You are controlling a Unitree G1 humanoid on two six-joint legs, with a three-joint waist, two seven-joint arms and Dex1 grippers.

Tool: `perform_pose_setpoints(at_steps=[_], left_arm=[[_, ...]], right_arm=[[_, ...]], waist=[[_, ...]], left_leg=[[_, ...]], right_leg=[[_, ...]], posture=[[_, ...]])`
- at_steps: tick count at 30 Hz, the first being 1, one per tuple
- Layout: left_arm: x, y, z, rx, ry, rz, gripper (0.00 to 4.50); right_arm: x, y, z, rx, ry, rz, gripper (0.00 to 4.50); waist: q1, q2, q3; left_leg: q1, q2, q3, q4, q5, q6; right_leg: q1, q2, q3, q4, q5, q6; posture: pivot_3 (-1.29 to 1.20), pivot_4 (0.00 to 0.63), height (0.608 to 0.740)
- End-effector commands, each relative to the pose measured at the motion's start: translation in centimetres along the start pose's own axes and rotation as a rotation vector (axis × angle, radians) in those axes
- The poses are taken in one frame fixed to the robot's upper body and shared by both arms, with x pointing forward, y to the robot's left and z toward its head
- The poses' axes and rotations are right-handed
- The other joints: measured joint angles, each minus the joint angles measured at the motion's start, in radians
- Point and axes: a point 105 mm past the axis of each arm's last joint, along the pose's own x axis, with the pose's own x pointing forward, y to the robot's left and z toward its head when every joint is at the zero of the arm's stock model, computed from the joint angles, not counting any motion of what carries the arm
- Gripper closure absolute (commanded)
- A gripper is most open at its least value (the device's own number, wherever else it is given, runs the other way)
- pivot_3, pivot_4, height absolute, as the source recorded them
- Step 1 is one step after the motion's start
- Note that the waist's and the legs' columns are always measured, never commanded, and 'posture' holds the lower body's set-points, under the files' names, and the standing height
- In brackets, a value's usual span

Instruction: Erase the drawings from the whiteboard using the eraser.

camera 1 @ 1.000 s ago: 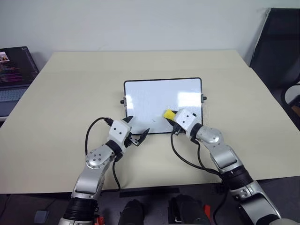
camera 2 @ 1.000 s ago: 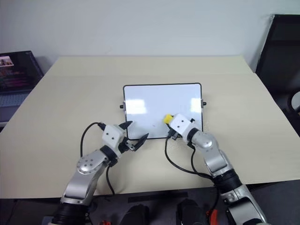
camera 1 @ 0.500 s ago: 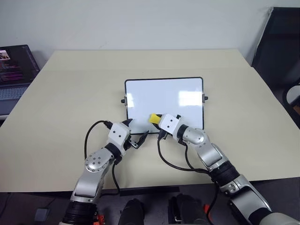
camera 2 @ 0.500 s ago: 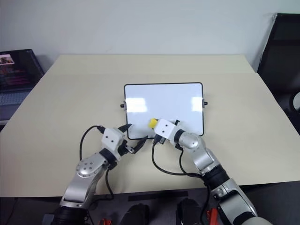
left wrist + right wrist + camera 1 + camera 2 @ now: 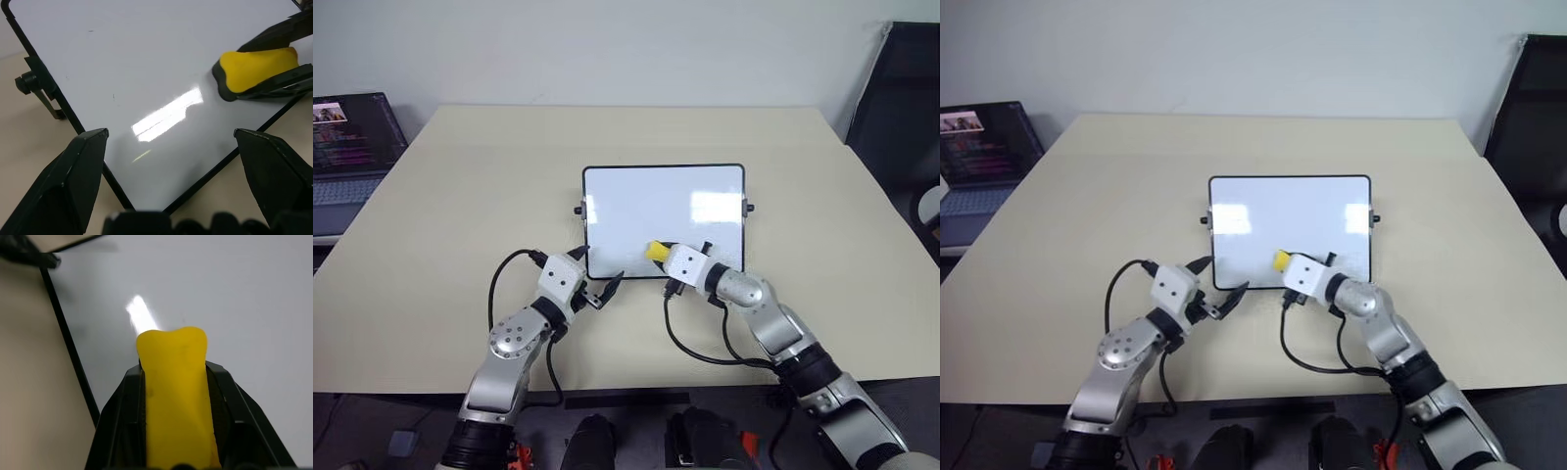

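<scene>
The right end effector is gripping the small yellow block eraser against the glossy white black-framed whiteboard. The left end effector is hovering open at the board's near left corner, over the beige worktop.

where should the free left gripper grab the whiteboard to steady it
Grip the whiteboard at its thin black frame on the near left corner, coming in level from the table edge. The left gripper is open right there, the frame is slim enough to pinch, and the right gripper with the eraser works further right.

Glossy white rectangular whiteboard with thin black frame, with a few small faint marks; bright yellow block eraser, dark underside; beige table.
</scene>
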Motion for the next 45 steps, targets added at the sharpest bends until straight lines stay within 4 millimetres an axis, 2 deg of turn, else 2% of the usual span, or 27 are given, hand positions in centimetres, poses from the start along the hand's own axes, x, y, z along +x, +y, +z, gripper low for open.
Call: perform_pose_setpoints(at_steps=[1, 5, 11, 14, 17, 20, 24, 29, 32, 35, 45], left_arm=[[0.3, 0.0, 1.1, 0.018, -0.041, -0.013, 0.0], [0.6, -0.2, 1.1, 0.014, -0.044, -0.029, 0.0], [1.1, -0.9, 1.5, -0.004, -0.072, -0.063, 0.0], [1.3, -1.5, 2.2, -0.03, -0.109, -0.095, 0.0], [1.3, -3.4, 3.5, -0.079, -0.174, -0.205, 0.0], [1.2, -5.3, 4.2, -0.124, -0.209, -0.316, 0.0], [1.2, -7.8, 4.6, -0.152, -0.219, -0.482, 0.0], [1.1, -9.3, 4.4, -0.136, -0.209, -0.664, 0.0], [1.3, -9.4, 4.0, -0.095, -0.192, -0.741, 0.0], [1.7, -9.0, 4.0, -0.091, -0.19, -0.764, 0.0], [2.1, -8.2, 2.7, 0.043, -0.151, -0.784, 0.0]], right_arm=[[-1.9, -0.8, -3.4, 0.039, 0.138, -0.036, 3.27], [-2.9, -1.7, -3.5, 0.057, 0.15, -0.077, 3.27], [-4.0, -2.8, -0.3, 0.162, -0.003, -0.16, 3.27], [-5.1, -3.2, 1.2, 0.239, -0.08, -0.187, 3.27], [-7.4, -5.0, 1.3, 0.319, -0.065, -0.315, 3.27], [-9.1, -6.2, 0.6, 0.374, -0.005, -0.409, 3.27], [-11.8, -6.7, -2.2, 0.473, 0.156, -0.508, 3.27], [-14.4, -7.4, -5.2, 0.558, 0.3, -0.589, 3.27], [-15.5, -7.2, -6.9, 0.631, 0.375, -0.606, 3.27], [-16.1, -6.9, -7.8, 0.685, 0.415, -0.609, 3.27], [-15.4, -6.0, -8.5, 0.883, 0.422, -0.626, 3.27]], waist=[[0.001, 0.0, 0.0], [0.0, 0.0, 0.0], [0.0, 0.0, 0.0], [-0.001, 0.0, 0.0], [-0.002, 0.0, 0.0], [-0.006, 0.0, 0.0], [-0.008, 0.0, 0.0], [-0.009, 0.0, 0.0], [-0.012, 0.0, 0.0], [-0.014, 0.0, 0.0], [-0.014, 0.001, 0.0]], left_leg=[[0.001, 0.0, 0.0, 0.0, 0.0, 0.0], [0.003, 0.0, 0.0, 0.0, 0.0, 0.0], [0.002, 0.0, 0.0, 0.0, 0.0, 0.0], [-0.003, 0.0, 0.0, -0.001, 0.0, 0.0], [-0.006, 0.001, 0.0, -0.001, 0.0, 0.0], [-0.006, 0.0, 0.0, -0.001, 0.0, 0.0], [-0.004, 0.0, 0.0, -0.001, 0.0, 0.0], [-0.004, 0.0, 0.0, -0.001, 0.0, 0.0], [-0.004, 0.0, 0.0, -0.001, 0.0, 0.0], [-0.004, 0.0, 0.001, -0.001, 0.0, 0.0], [-0.004, 0.0, 0.001, -0.001, 0.0, 0.0]], right_leg=[[0.001, 0.0, 0.0, 0.0, 0.0, 0.0], [0.003, 0.0, 0.0, 0.0, 0.0, 0.0], [0.003, 0.0, 0.0, -0.002, 0.0, 0.0], [-0.002, 0.0, 0.0, -0.002, 0.0, 0.0], [-0.005, 0.001, 0.0, -0.002, 0.0, 0.0], [-0.005, 0.0, 0.0, -0.002, 0.0, 0.0], [-0.004, 0.001, 0.0, -0.001, 0.0, 0.0], [-0.004, 0.001, 0.0, -0.001, 0.0, 0.0], [-0.004, 0.002, 0.0, -0.001, 0.0, 0.0], [-0.004, 0.002, 0.0, -0.001, 0.0, 0.0], [-0.004, 0.002, 0.0, -0.001, 0.0, 0.0]], posture=[[0.0, 0.15, 0.74], [0.0, 0.15, 0.74], [0.0, 0.15, 0.74], [0.0, 0.15, 0.74], [0.0, 0.15, 0.74], [0.0, 0.15, 0.74], [0.0, 0.15, 0.74], [0.0, 0.15, 0.74], [0.0, 0.15, 0.74], [0.0, 0.15, 0.74], [0.0, 0.15, 0.74]])
